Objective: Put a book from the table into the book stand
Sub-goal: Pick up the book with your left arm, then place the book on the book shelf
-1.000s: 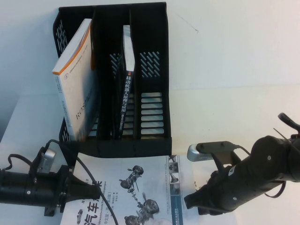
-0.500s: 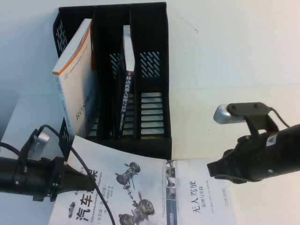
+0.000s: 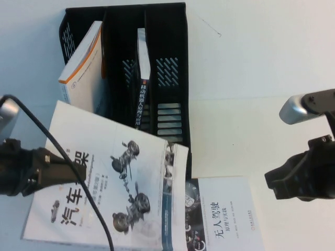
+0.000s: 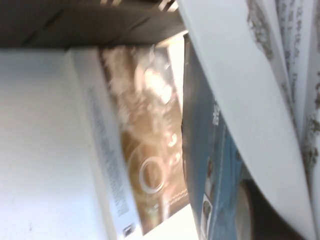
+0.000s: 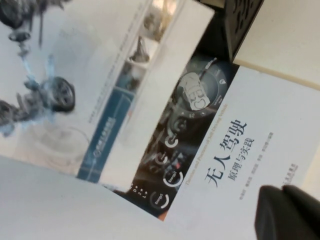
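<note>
Here the left gripper (image 3: pixel 73 168), low on the left of the high view, has its jaws clenched on the left edge of the book (image 3: pixel 110 183), a large white paperback with black Chinese title and grey car-part drawings. The book is lifted off the worktop (image 3: pixel 261 68) and tilted, its far corner reaching up in front of the book stand (image 3: pixel 166 31), partly hiding the stand's base. The black stand has three slots: a thick white book with an orange edge (image 3: pixel 84 57) leans in the left one, a slim dark-spined book (image 3: pixel 142 78) stands in the middle one, and the right one holds nothing visible. A second white book (image 3: pixel 230 219) lies flat on the worktop, partly under the lifted book. The right gripper (image 3: pixel 298 178) hangs over the worktop's right side, apart from both books; whether its jaws are released or clenched I cannot tell.
</note>
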Controlling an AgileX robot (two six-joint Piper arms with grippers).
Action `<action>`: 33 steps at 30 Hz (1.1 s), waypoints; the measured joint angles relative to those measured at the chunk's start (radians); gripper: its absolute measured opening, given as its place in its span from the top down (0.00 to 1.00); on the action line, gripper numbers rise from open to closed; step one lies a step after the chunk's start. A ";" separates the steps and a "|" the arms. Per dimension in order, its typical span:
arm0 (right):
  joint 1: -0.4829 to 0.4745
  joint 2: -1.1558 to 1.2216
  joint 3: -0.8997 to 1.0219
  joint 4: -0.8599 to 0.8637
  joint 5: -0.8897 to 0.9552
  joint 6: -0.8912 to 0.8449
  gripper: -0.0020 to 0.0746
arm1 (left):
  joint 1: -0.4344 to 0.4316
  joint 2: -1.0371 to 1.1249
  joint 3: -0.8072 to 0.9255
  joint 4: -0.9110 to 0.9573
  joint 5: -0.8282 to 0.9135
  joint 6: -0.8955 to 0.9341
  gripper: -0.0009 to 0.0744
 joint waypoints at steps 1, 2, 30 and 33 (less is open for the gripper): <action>0.000 -0.007 0.002 -0.008 0.004 0.003 0.97 | 0.000 -0.025 -0.017 0.002 0.008 -0.022 0.83; 0.000 -0.017 0.002 -0.018 0.011 0.013 0.97 | 0.000 -0.055 -0.042 0.006 0.016 -0.044 0.83; -0.002 -0.102 0.002 -0.460 0.065 0.349 0.97 | -0.019 -0.028 -0.812 0.196 -0.005 -0.519 0.83; -0.002 -0.112 0.002 -0.485 0.065 0.374 0.97 | -0.086 -0.006 -0.854 0.354 -0.036 -0.560 0.83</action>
